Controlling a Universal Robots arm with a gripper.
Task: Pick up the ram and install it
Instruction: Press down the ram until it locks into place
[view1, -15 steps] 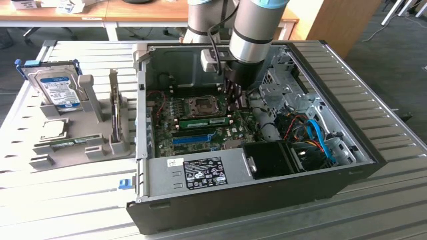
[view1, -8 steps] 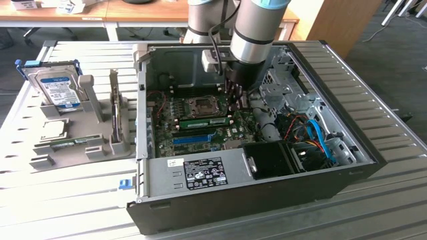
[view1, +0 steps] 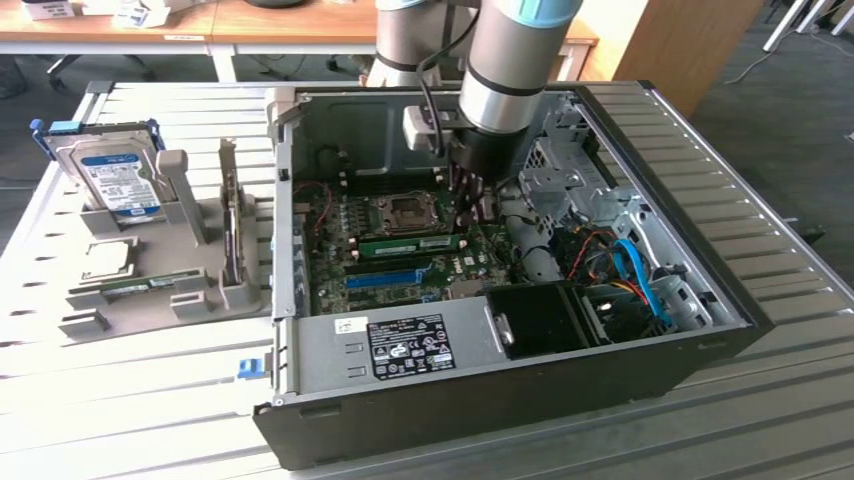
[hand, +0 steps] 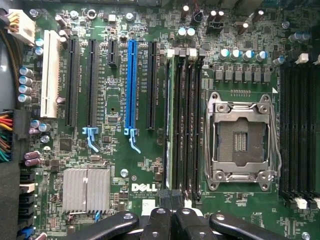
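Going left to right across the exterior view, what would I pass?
The hard drive → ram → gripper → black box → blue cables.

A: Black steel tower case (view1: 467, 420), on its side, open side up, on the slatted metal table (view1: 747, 140). Beside it?

B: Grey moulded parts holder (view1: 147, 315), just beside the case at the exterior view's left. Boxy silver hard drive (view1: 114, 175) on edge in its far end.

A: Inside the case?

B: Green motherboard (view1: 474, 265) flat on the case floor. Square metal processor socket (view1: 403, 210) toward the far wall, long blue plastic expansion slot (view1: 387, 277) nearer. Thin green ram stick (view1: 407, 243) between them, in a memory slot.

A: Near wall?

B: Grey metal power supply box (view1: 400, 345) along it. Grey metal drive cage (view1: 561, 185) at the exterior view's right.

A: Arm?

B: Black two-finger gripper (view1: 465, 212) over the board, near the ram's end.
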